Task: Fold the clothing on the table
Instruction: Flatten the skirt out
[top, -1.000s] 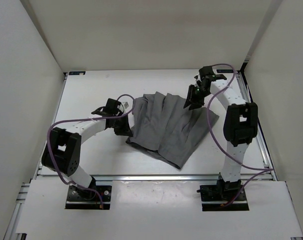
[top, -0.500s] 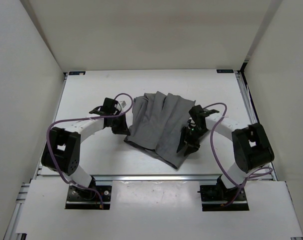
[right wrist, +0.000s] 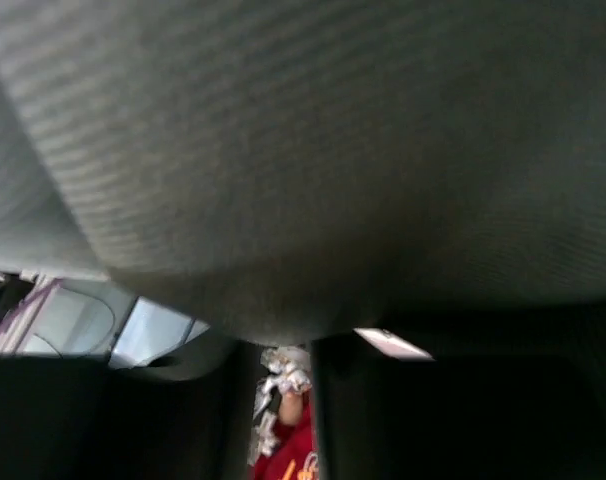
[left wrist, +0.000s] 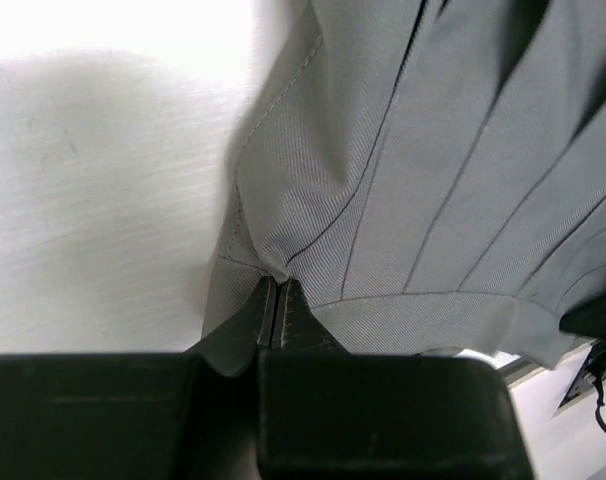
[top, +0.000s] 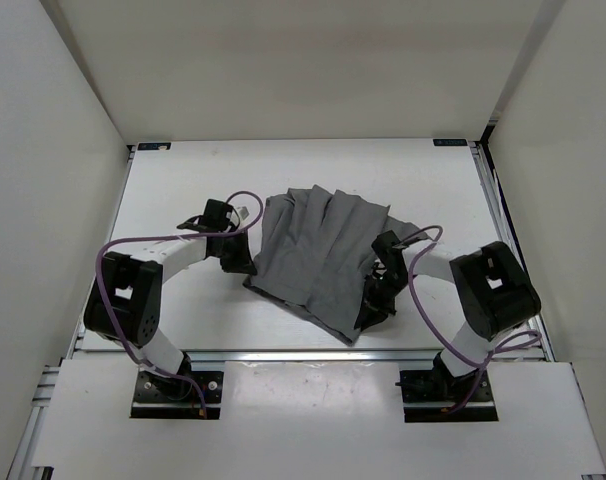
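Top external: 1 clothing (top: 318, 255), 1 table (top: 183, 185), L pincer (top: 246, 267) + R pincer (top: 368, 312).

The clothing (top: 318, 255) is plain medium grey with darker pleat lines and, close up, a fine diagonal weave. The desk (top: 183, 180) is matte white, its near edge a silver rail (top: 283, 354). The left arm (top: 183, 258) and right arm (top: 493, 290) are white and black with purple cables (top: 143, 243); the left end effector (top: 239, 262) and right end effector (top: 369, 308) are black
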Available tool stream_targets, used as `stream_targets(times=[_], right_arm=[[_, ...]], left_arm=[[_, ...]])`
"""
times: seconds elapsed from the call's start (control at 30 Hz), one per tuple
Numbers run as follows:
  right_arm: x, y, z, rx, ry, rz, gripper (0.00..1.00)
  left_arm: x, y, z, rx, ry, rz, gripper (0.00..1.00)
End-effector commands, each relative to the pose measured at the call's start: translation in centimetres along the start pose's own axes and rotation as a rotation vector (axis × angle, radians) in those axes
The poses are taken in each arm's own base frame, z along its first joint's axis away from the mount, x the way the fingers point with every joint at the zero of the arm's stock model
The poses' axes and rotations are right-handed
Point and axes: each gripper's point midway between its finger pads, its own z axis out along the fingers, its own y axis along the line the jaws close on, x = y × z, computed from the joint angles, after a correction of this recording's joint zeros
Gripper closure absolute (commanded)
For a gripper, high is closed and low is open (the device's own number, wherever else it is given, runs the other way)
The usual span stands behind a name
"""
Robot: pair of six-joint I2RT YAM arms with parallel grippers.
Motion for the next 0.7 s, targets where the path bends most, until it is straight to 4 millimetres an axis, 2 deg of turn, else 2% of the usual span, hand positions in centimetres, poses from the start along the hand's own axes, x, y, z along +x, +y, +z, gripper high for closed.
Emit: stream_targets(times=[0.0,0.07,0.17,0.2,0.23,0.27,0.33,0.37,0.4,0.43,0.47,0.57,0.67], right_arm=[[-0.9,-2.0,0.2,0.036,-0.008,0.067,0.78],[-2.6,-2.7,-0.3,0.047,-0.039,0.095,0.86],[-6.2,-4.0,-1.9,0.091,-0.087,0.105,0.86],[-7.4,-4.2,-2.2,0.12,-0.097,0.085,0.86],[-9.6,-3.5,-3.5,0.115,-0.151,0.048,0.87],[-10.7,-3.9,-3.9,0.129,-0.152,0.063,0.86],[-14.4,-2.5,-5.7,0.129,-0.217,-0.008,0.86],[-15.7,-2.5,-5.7,0.13,-0.227,-0.013,0.86],[-17.2,-1.6,-6.4,0.129,-0.255,-0.051,0.84],[-18.7,-0.5,-7.7,0.116,-0.301,-0.086,0.82],[-19.6,0.6,-8.4,0.101,-0.324,-0.125,0.75],[-19.5,3.1,-9.6,0.063,-0.35,-0.194,0.64],[-17.7,4.0,-10.2,0.06,-0.361,-0.238,0.59]], left_arm=[[1.3,0.8,-0.1,-0.011,0.024,0.002,1.0],[2.4,1.0,0.0,-0.019,0.047,-0.008,1.0],[4.1,1.2,0.1,-0.017,0.074,-0.025,1.0],[4.7,1.1,0.0,-0.015,0.086,-0.029,1.0],[5.3,1.1,0.1,-0.012,0.101,-0.032,1.0],[5.7,0.6,0.0,0.005,0.106,-0.039,1.0],[6.5,-0.3,0.0,0.026,0.122,-0.029,1.0],[7.0,-0.5,0.1,0.027,0.132,-0.026,1.0],[7.0,-0.9,0.0,0.036,0.133,-0.022,1.0],[7.2,-0.9,0.1,0.03,0.139,-0.014,1.0],[7.1,-0.9,0.0,0.029,0.132,-0.015,1.0],[4.7,-1.4,-0.8,0.049,0.085,-0.018,1.0],[1.5,-2.0,-2.3,0.068,0.024,-0.012,1.0]])
